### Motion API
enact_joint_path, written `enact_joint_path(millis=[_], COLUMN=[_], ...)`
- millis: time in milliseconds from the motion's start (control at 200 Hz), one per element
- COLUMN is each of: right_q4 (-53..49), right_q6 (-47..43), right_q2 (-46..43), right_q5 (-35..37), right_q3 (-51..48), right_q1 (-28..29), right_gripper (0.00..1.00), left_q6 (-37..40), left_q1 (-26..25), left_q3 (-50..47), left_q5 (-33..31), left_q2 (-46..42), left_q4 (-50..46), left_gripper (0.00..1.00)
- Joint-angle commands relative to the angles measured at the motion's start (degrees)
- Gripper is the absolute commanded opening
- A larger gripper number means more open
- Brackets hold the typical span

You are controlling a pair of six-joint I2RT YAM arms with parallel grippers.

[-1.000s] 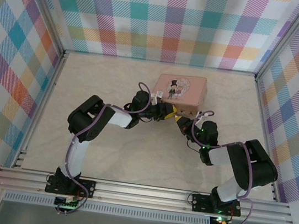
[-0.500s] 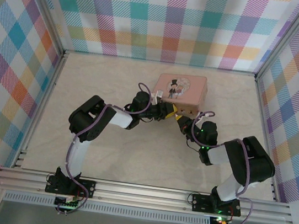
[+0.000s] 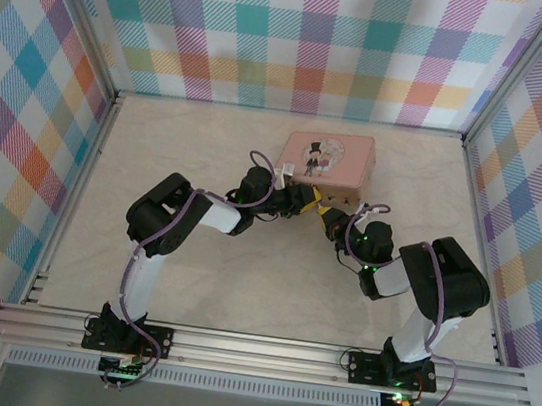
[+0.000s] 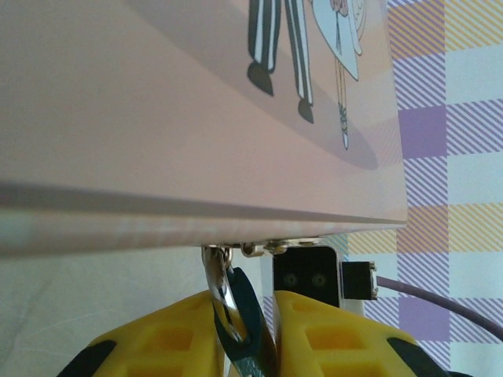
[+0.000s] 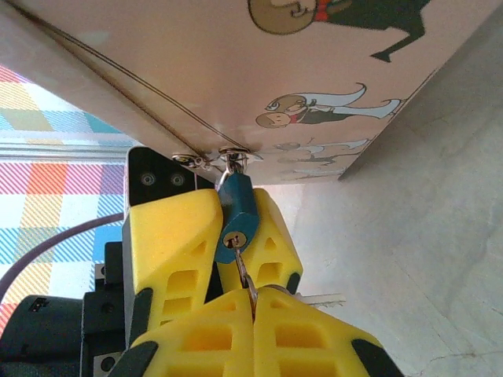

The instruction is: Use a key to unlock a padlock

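Observation:
The small teal padlock [image 5: 236, 210] hangs by its silvery shackle [image 4: 218, 281] from the clasp at the front edge of the pink tin [image 5: 314, 63]. My left gripper [image 4: 247, 305] is shut on the padlock body [image 4: 250, 310], and its yellow fingers [image 5: 169, 236] show on either side of the body in the right wrist view. My right gripper [image 5: 253, 297] is shut on the thin key [image 5: 244, 265], whose tip sits in the keyhole at the padlock's bottom end. In the top view the left gripper [image 3: 304, 201] and the right gripper [image 3: 327, 214] meet just in front of the tin [image 3: 328, 159].
A second silvery key [image 5: 321, 299] sticks out sideways beside my right fingers. The tin lid [image 4: 157, 118] is shut, just behind the left gripper. The beige tabletop [image 3: 209, 144] is ringed by plaid walls [image 3: 22, 107] and a metal rail [image 3: 260, 351] at the near edge.
The right arm's elbow has swung slightly left and towards the tin. Both grippers stay at the padlock with their grips unchanged.

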Motion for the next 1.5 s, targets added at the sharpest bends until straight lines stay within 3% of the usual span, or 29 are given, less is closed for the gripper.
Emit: enact_joint_path(millis=[0, 245, 525, 670, 905, 985, 1135, 1495], right_q4=[2.6, 2.4, 0.7, -1.9, 6.2, 4.9, -9.9, -11.0], right_q6=[-1.2, 2.0, 16.6, 15.0, 19.5, 16.9, 9.6, 8.0], right_q2=[-2.8, -1.4, -1.2, -1.7, 4.8, 4.2, -0.7, 1.3], right_q5=[2.7, 2.1, 2.7, 1.8, -0.4, -0.9, 0.1, -3.6], right_q3=[0.3, 1.8, 3.1, 4.6, 7.6, 8.7, 10.2, 14.9], right_q1=[0.4, 0.4, 1.0, 1.1, 1.2, 1.2, 1.2, 0.9], right_gripper=[0.00, 0.00, 0.00, 0.00, 0.00, 0.00, 0.00, 0.02], left_q6=[-1.8, -1.9, -0.1, -0.1, 0.8, 0.8, 1.2, 3.3], left_q1=[-2.9, -3.1, -3.5, -3.9, -5.0, -5.1, -5.7, -6.1], left_q3=[0.3, 0.4, 0.2, 0.9, 1.4, 1.1, 1.2, -0.3], left_q5=[5.0, 5.5, 5.7, 6.2, 7.5, 7.7, 9.1, 9.7], left_q2=[0.2, -0.1, -0.7, -0.8, -1.2, -1.5, -2.2, -4.5], left_q4=[4.6, 5.0, 4.2, 3.9, 2.5, 2.8, 2.5, 0.1], left_gripper=[0.21, 0.21, 0.20, 0.19, 0.17, 0.16, 0.14, 0.13])
